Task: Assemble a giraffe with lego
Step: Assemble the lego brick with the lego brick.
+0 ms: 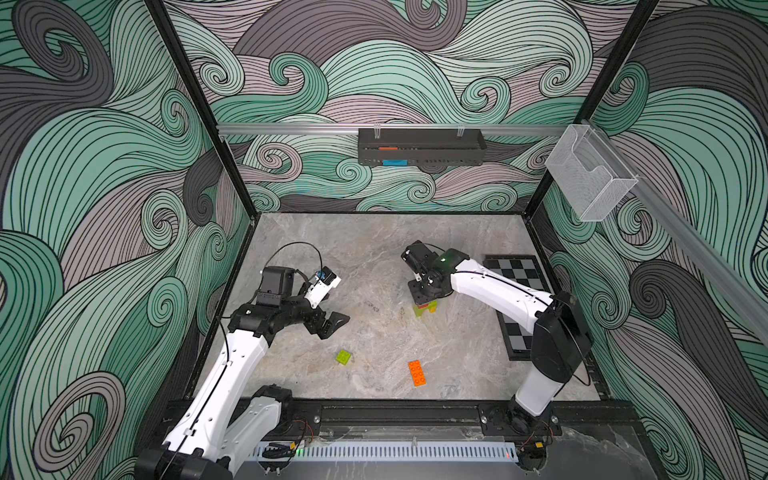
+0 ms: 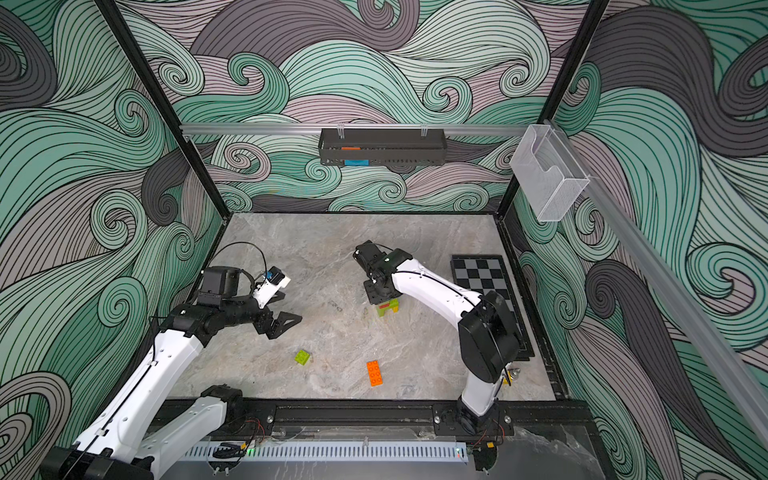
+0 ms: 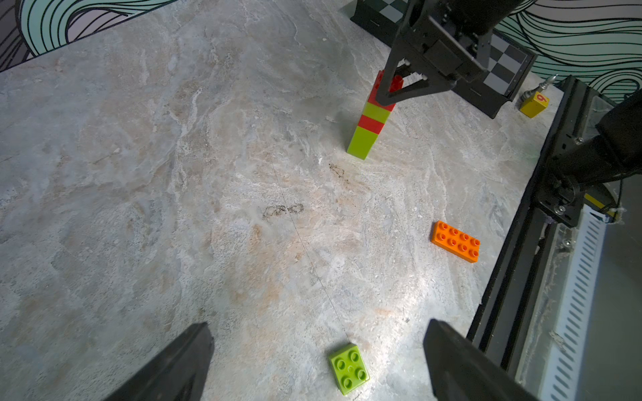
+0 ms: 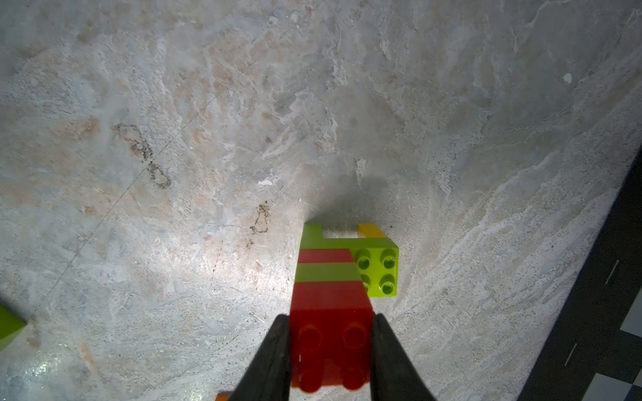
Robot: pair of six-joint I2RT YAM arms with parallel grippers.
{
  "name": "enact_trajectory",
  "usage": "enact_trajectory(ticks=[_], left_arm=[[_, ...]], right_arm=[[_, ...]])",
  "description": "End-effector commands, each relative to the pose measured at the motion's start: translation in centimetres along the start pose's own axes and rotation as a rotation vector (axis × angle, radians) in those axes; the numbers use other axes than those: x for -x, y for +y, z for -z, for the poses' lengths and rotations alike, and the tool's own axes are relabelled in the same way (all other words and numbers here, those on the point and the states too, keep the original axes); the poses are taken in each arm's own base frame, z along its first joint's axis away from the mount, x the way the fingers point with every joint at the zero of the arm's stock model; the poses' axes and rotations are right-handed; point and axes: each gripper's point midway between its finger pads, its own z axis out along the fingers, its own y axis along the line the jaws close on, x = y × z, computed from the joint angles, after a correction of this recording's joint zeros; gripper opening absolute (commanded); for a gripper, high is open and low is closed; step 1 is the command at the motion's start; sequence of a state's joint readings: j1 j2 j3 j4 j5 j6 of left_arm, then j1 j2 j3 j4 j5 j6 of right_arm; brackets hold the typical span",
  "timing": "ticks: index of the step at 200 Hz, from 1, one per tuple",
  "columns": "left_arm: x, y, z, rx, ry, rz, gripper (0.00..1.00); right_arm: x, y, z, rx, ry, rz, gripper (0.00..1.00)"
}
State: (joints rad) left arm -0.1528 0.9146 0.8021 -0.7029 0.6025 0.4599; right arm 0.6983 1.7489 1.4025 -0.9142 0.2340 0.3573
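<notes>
The right gripper (image 4: 330,317) was closed on the red top brick (image 4: 330,350) of the upright plastic giraffe (image 3: 368,128) mid-table, while the nearer left gripper (image 3: 319,324), fully open and empty, faced the loose lime-green square brick (image 3: 349,368) just ahead.

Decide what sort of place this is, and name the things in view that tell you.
Probably a robot lab test cell: the left arm and right arm are mounted on a rail at a marble-look table, boxed in by swirl-printed wall panels, with an orange brick lying loose.
</notes>
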Motion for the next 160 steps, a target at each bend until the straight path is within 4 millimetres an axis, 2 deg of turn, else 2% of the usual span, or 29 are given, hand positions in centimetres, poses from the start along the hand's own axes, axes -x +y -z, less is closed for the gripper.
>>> enact_trajectory(ticks=[1, 38, 63, 93, 120, 160], left_arm=[[0.1, -0.2, 0.0, -0.009, -0.007, -0.015, 0.99], [0.1, -0.2, 0.0, -0.009, -0.006, -0.014, 0.99], [0.0, -0.2, -0.1, -0.011, -0.005, -0.013, 0.99], [0.0, -0.2, -0.1, -0.011, -0.003, -0.012, 0.99], [0.0, -0.2, -0.1, -0.012, -0.005, -0.013, 0.99], [0.0, -0.3, -0.1, -0.012, -0.006, -0.013, 0.99]], right_arm=[[-7.7, -0.8, -5.2, -0.014, 0.323, 0.025, 0.00], [-10.0, -0.5, -8.2, -0.005, 0.384, 0.023, 0.00], [-10.4, -0.6, -8.3, -0.005, 0.394, 0.028, 0.02], [-8.0, -0.9, -5.2, -0.008, 0.313, 0.036, 0.16], [-5.3, -0.9, -1.5, 0.012, 0.226, 0.035, 0.41], [-2.7, -0.9, 3.8, 0.055, 0.112, 0.022, 0.55]])
